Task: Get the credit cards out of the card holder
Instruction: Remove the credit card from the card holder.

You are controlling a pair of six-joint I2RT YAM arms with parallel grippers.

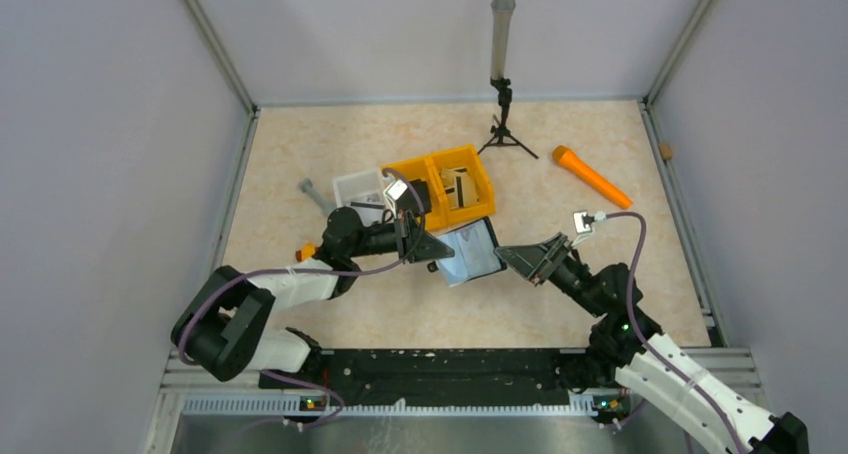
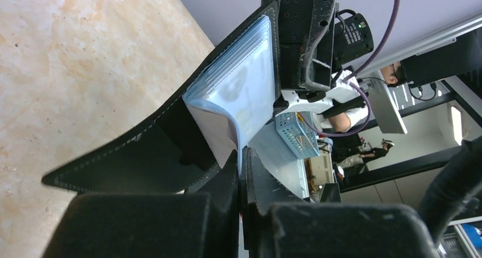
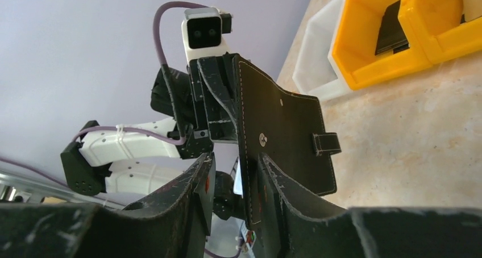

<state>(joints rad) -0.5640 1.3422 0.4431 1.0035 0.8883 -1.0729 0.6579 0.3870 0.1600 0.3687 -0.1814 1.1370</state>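
Pinching card holder [image 2: 142,158] lining [image 2: 239,93], strap [image 3: 325,143] in right-wrist and top views

You're in a robotics lab: plain grey panel walls [image 1: 100,124] box in your beige marbled tabletop [image 1: 400,314], with people [image 2: 343,120] and a grey monitor [image 2: 387,102] beyond.

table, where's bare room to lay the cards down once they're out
Free: the far-left corner of the table behind the white bin; the right side between orange tool and right arm; the near strip before the card holder. Crowded: the middle, around yellow bin and card holder.
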